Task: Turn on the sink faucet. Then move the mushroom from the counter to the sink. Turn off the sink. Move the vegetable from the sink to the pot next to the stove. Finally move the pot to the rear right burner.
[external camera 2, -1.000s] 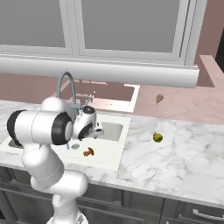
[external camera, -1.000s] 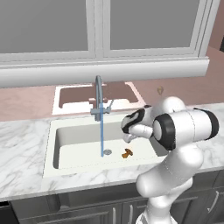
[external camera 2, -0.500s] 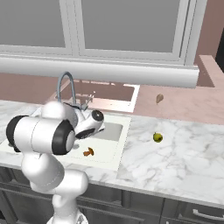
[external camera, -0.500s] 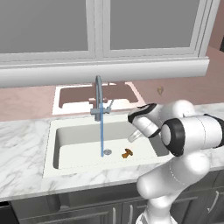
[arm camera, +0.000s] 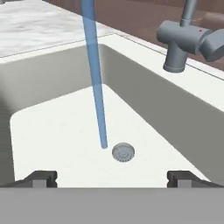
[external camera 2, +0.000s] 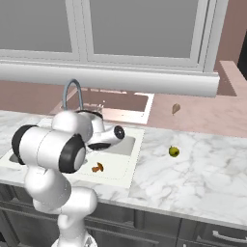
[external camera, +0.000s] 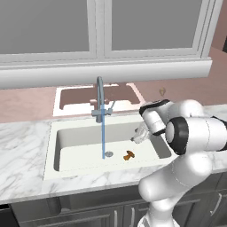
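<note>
The sink faucet (external camera: 101, 99) is a grey gooseneck unit mounted at the rear rim of the sink (external camera: 56, 142), with its arched spout reaching forward over the basin. A side handle projects from its base block. It is running: a thin blue stream of water (external camera: 103, 135) falls straight down from the spout and lands just beside the round drain (arm camera: 123, 152) on the basin floor.

The sink is a white rectangular basin set into the marble table (external camera: 22, 146).

The mushroom (external camera: 128, 154) is small and brown. It lies on the basin floor, to the right of the drain and apart from the water stream.
</note>
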Robot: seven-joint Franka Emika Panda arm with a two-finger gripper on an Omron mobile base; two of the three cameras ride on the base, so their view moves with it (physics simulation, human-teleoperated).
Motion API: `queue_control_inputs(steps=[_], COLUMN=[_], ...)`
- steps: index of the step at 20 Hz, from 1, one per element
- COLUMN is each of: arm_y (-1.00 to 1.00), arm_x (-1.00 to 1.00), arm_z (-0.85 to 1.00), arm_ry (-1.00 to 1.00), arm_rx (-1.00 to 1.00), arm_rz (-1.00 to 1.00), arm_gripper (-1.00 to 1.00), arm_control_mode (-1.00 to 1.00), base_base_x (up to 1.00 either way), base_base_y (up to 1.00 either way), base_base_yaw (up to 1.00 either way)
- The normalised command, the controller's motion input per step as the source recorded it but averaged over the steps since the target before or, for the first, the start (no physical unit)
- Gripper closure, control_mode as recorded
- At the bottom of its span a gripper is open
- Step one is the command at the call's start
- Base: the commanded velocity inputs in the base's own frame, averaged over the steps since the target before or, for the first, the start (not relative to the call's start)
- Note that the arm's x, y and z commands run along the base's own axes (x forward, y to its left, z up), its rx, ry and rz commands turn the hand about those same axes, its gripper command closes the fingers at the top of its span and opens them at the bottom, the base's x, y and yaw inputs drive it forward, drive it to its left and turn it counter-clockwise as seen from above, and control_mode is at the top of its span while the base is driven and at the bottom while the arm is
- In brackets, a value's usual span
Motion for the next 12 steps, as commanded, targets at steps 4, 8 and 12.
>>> queue_control_inputs(steps=[4,8,12], arm_y=[0.0,0.0,-0.01], arm_x=[0.3,0.38,0.33], arm_z=[0.28,0.35,0.23], arm_ry=[-0.12,-0.09,-0.06], arm_rx=[0.16,0.16,0.15], arm_rz=[0.21,0.2,0.15], arm_gripper=[-1.0,-1.0,-1.0], arm_control_mode=[-1.0,-1.0,-1.0], base_base_x=[0.0,0.0,0.0], base_base_y=[0.0,0.0,0.0], base_base_yaw=[0.0,0.0,0.0])
